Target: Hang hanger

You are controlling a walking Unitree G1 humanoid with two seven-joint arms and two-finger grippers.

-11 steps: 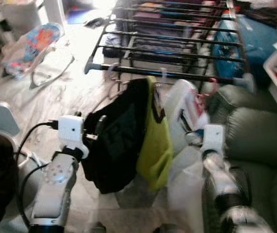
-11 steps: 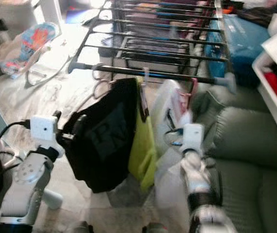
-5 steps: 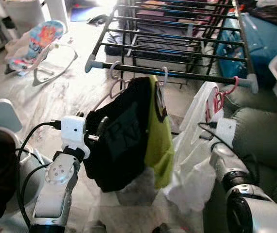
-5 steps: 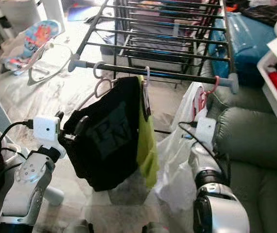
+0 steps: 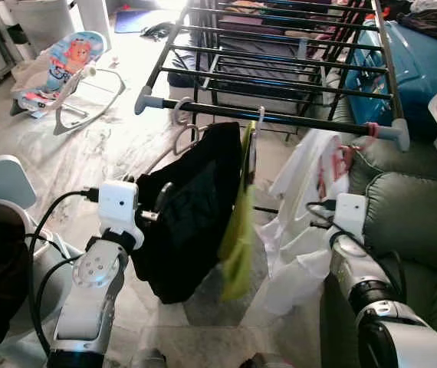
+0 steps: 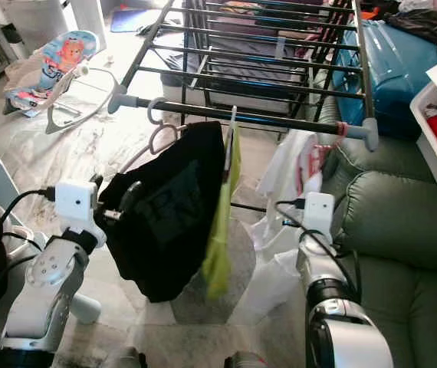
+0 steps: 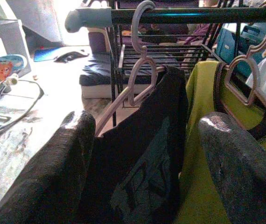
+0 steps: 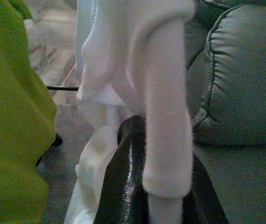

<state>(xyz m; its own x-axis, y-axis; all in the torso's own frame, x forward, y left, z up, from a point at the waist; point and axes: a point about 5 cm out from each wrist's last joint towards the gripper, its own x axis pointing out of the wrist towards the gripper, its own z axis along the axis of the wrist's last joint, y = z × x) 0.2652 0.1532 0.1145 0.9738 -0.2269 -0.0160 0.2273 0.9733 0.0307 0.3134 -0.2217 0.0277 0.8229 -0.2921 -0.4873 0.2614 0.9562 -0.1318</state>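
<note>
1. Three garments hang along the front rail of the drying rack: black shirt, green shirt, white garment w/ a pink hanger hooked near the rail's right end.
2. Right tool: black fingers closed on a fold of the white garment, per wrist view, beside the green sofa.
3. Left tool: fingers spread wide, holding nothing, just in front of the black shirt.
4. Step, as judged: hanger looks already on the rail; the right tool is settling the garment. Next move prob. needs it to let go w/o tugging the hook off.
5. Writing: faint dark print on black shirt, not legible.
</note>
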